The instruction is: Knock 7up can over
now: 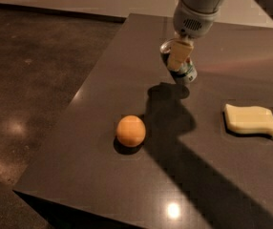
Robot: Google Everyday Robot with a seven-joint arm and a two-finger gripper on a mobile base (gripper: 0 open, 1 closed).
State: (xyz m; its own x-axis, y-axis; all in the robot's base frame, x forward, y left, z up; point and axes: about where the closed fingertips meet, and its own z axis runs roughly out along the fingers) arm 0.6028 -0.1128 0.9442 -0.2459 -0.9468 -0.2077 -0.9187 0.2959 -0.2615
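The 7up can (189, 73) is a small silver can with green markings, at the back middle of the dark table (93, 171). It leans over, with its silver top to the upper left and its base to the lower right. My gripper (179, 56) reaches down from the upper right and sits against the can's upper part, covering much of it. The arm's shadow falls across the table in front of the can.
An orange ball (131, 130) lies on the table in front of the can, to the left. A pale yellow wavy sponge block (250, 120) lies at the right. The table's left edge drops to a dark floor.
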